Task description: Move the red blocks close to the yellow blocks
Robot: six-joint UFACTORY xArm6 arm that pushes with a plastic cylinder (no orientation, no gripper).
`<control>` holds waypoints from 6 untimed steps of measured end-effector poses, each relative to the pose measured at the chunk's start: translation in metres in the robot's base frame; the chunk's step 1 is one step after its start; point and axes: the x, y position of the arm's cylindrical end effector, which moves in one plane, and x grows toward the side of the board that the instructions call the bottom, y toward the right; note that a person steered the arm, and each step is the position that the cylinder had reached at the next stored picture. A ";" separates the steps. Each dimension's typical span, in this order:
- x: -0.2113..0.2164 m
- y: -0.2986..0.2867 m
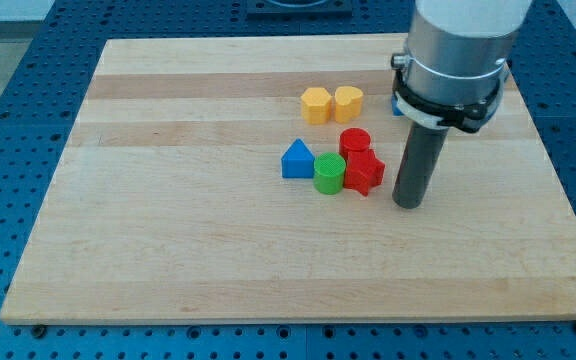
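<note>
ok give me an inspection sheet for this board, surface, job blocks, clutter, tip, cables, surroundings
surface: wooden board, flat, pale.
job's things: red cylinder and red star-like block touching; yellow hexagon and yellow heart side by side, toward the view's top.
clutter: blue triangle; green cylinder against the red star-like block; blue block mostly hidden behind the arm.
grippers: none; my tip is at the view's right of the red blocks, apart.
cables: nothing seen.
surroundings: blue perforated table.

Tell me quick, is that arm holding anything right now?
No end effector that grasps: only a rod. My tip holds nothing, resting on the board just to the view's right of the red star block, apart from it.
</note>
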 end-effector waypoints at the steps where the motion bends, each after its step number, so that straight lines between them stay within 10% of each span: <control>1: -0.011 -0.010; 6: -0.072 -0.044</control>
